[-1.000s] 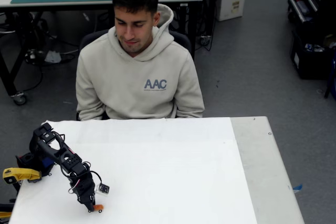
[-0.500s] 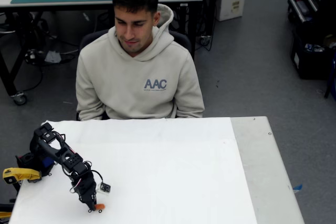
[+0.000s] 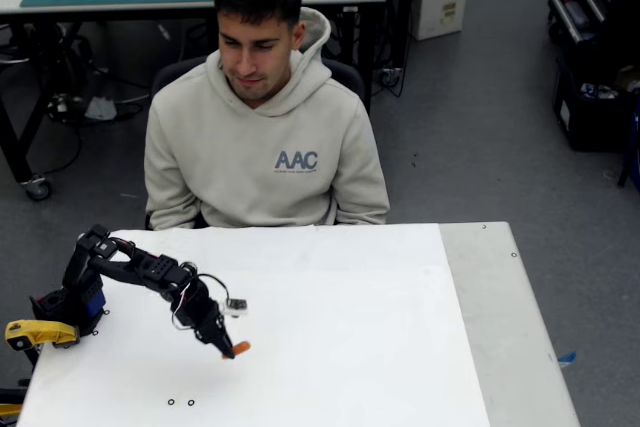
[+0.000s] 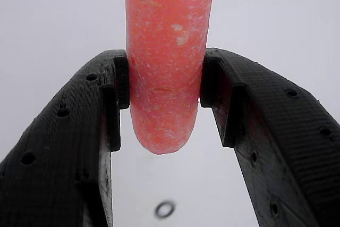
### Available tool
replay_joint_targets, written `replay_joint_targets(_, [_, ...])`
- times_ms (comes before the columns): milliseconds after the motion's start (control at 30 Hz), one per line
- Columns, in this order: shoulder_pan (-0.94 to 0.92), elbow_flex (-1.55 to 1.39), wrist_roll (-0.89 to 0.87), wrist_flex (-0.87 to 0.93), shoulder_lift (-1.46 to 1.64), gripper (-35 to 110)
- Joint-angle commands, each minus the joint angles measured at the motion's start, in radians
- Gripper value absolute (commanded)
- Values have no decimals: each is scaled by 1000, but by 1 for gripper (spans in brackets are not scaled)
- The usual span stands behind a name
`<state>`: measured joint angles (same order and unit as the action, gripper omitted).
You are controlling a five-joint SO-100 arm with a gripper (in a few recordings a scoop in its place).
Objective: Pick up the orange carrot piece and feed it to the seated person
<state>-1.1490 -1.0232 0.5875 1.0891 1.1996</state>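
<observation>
- A black robot arm (image 3: 140,272) stretches from its base at the left edge of a white-topped table (image 3: 350,327), its two-finger gripper (image 3: 230,350) closed around a small orange carrot piece (image 3: 240,348) held above the surface.
- A seated person in a light beige hoodie marked "AAC" (image 3: 262,147) sits behind the table's far edge, head tilted down.
- A yellow clamp handle (image 3: 35,331) sits by the arm's base.
- Two small dark rings (image 3: 180,403) lie near the table's front edge.

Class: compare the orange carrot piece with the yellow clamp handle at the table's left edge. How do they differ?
The orange carrot piece is pinched between the gripper's fingers, off the table; the yellow clamp handle sits at the table edge by the arm's base. The carrot looks smaller than the clamp handle. Both are brightly coloured.
</observation>
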Motion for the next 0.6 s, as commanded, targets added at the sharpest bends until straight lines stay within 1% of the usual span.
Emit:
replay_joint_targets(0, [48, 206, 18, 6, 141, -2])
replay_joint_targets(433, [353, 575, 20, 6, 126, -2])
replay_joint_targets(567, [448, 696, 67, 6, 123, -2])
